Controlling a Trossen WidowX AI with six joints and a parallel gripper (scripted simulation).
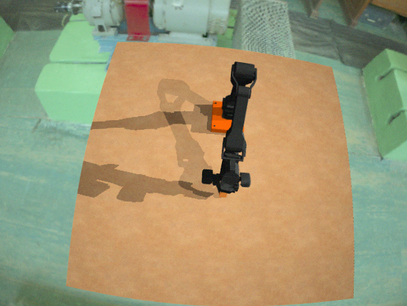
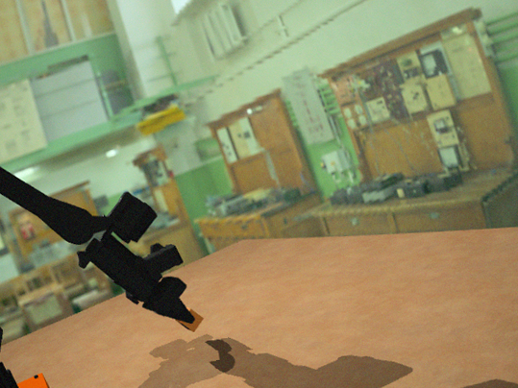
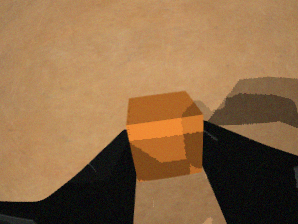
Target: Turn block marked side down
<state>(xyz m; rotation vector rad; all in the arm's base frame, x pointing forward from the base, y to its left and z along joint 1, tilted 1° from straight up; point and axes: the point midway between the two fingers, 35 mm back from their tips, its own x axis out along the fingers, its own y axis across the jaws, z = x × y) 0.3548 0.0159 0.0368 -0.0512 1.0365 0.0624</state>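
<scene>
One block [image 1: 222, 195] [image 3: 166, 142] sits pinched in the partly open gripper [image 1: 225, 191] [image 2: 190, 320] [image 3: 162, 132], tilted above the table [image 1: 218, 249] [image 2: 365, 297] [image 3: 75, 65].

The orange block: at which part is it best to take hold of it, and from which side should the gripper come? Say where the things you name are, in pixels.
Probably best by its two opposite side faces, as the gripper [image 1: 223, 192] [image 2: 193, 318] [image 3: 162, 132] now has it, coming from above at a slant. The block [image 1: 222, 195] [image 2: 194, 321] [image 3: 162, 129] is small and box-shaped, with flat sides.

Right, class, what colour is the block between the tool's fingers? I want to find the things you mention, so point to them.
The block [image 1: 222, 195] [image 3: 165, 130] is orange; the wrist view shows it best.
</scene>
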